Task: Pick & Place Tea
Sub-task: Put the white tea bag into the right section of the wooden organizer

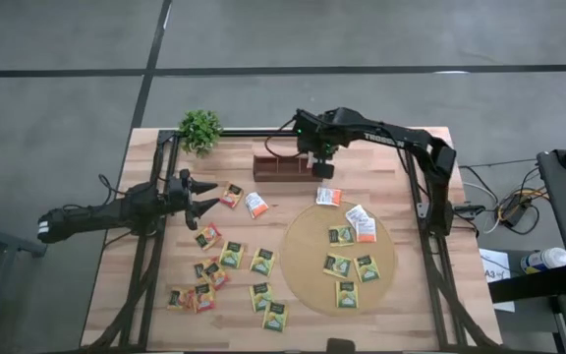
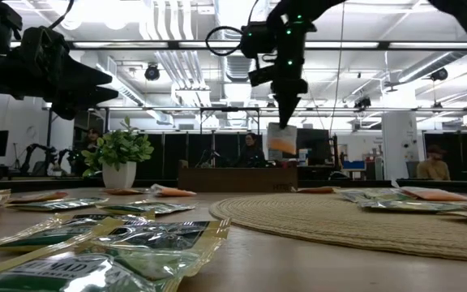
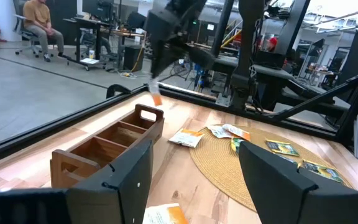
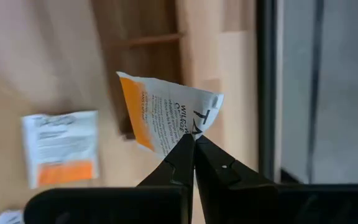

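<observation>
White-and-orange tea sachet is seen from above pinched in the right gripper beside the wooden tray. Level view: it hangs above the desk. Right wrist view: fingers are pressed together on its corner. The left gripper is held spread.

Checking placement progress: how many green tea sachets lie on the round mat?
4 on the mat: one green sachet beside the white-orange pair, two side by side mid-mat, one lowest in the high view. The overlapping pair might hide another.

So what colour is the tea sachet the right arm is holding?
White with an orange band, clearest in the right wrist view: tea sachet.
</observation>
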